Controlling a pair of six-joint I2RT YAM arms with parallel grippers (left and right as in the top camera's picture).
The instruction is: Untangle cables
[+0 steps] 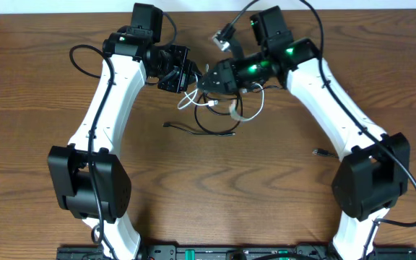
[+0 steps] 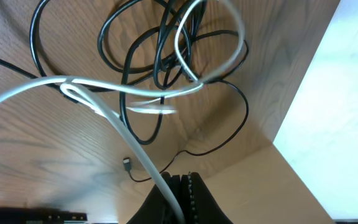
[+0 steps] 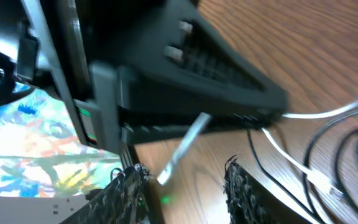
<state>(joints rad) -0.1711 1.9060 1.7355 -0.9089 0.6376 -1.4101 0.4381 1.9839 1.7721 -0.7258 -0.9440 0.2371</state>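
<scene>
Overhead: the cables (image 1: 215,119) lie tangled near the middle of the far edge, just beneath the meeting left gripper (image 1: 191,78) and right gripper (image 1: 206,81).

Left wrist: its fingers pinch the white cable (image 2: 123,133), with the black cables (image 2: 162,50) looped beyond.

Right wrist: its fingers are spread, and a white cable end lies between them.

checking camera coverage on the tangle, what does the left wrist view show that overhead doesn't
Only left wrist: the left claw shut on the white cable, close up. Only overhead: the left arm and right arm whole, plus a stray plug lying apart near the right arm. Both: the white cable looped through the black cables on the wooden table.
</scene>
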